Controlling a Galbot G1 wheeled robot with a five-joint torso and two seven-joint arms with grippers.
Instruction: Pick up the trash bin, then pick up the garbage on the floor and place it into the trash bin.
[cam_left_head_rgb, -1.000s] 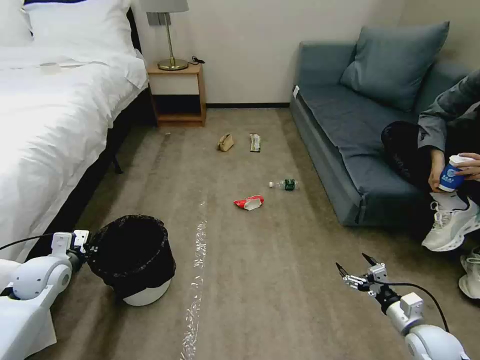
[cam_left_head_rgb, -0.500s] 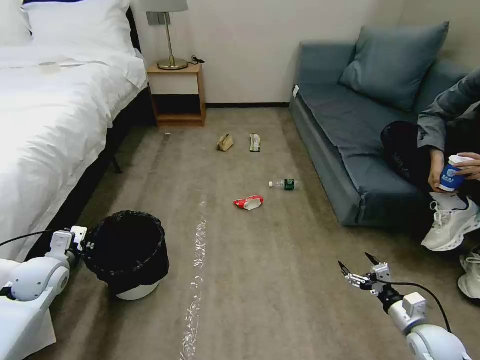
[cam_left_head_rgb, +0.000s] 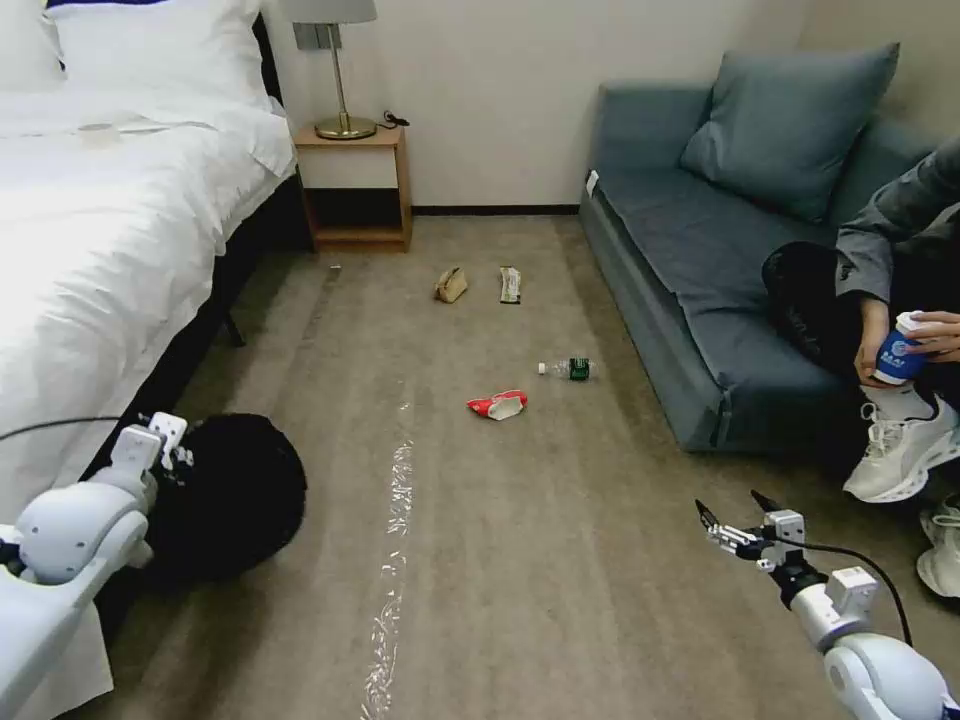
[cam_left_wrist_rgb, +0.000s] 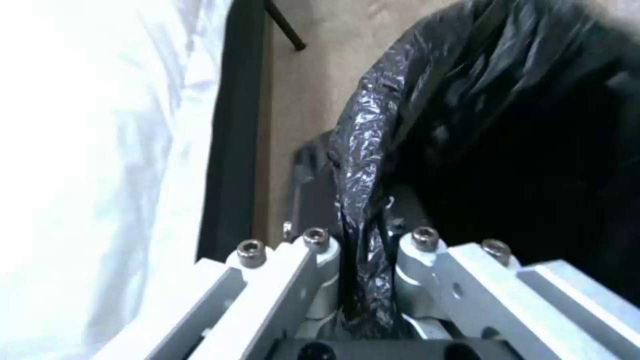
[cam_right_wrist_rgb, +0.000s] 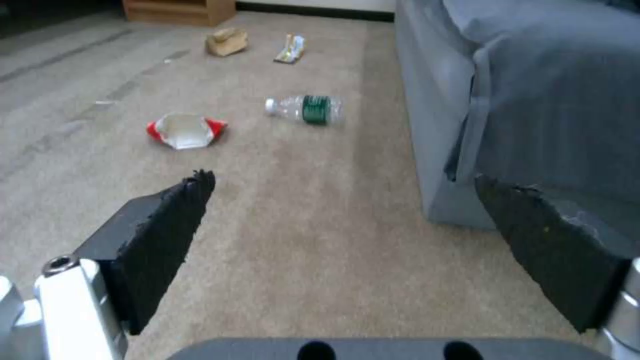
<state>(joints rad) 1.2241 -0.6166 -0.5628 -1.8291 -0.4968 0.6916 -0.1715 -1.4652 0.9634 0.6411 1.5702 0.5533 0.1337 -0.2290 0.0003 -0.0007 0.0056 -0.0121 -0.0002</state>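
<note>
Left pincer: the left pincer (cam_left_wrist_rgb: 363, 280) is clamped on the crinkly black plastic bag folded over the rim of the small round white trash bin (cam_left_head_rgb: 225, 495); in the head view the left pincer (cam_left_head_rgb: 165, 450) sits at the bin's near-left edge, beside the bed.
Trash bin: tipped over toward the camera, showing as a dark rounded mass low on the robot's left; whether it is clear of the carpet cannot be told.
Right pincer: the right pincer (cam_left_head_rgb: 738, 522) hangs low on the robot's right with its fingers spread wide and nothing between them, well apart from every piece of litter.
Garbage: a crumpled red-and-white wrapper (cam_left_head_rgb: 498, 405) lies mid-floor, a small clear bottle with a green label (cam_left_head_rgb: 570, 369) just beyond it near the sofa, and a crumpled tan paper bag (cam_left_head_rgb: 451, 285) and a flat yellow-green snack wrapper (cam_left_head_rgb: 511, 285) side by side farther off.
Progress: the bin is gripped, so the first step looks under way; all four pieces lie on the floor, so the collecting is judged not yet begun.
Surface: a beige short-pile carpet (cam_left_head_rgb: 520, 560) with a strip of clear tape running down it.
Room: a white-sheeted bed (cam_left_head_rgb: 90, 250) on the left, a wooden nightstand with a brass lamp (cam_left_head_rgb: 355, 185) at the wall, a blue-grey sofa (cam_left_head_rgb: 700, 260) on the right.
</note>
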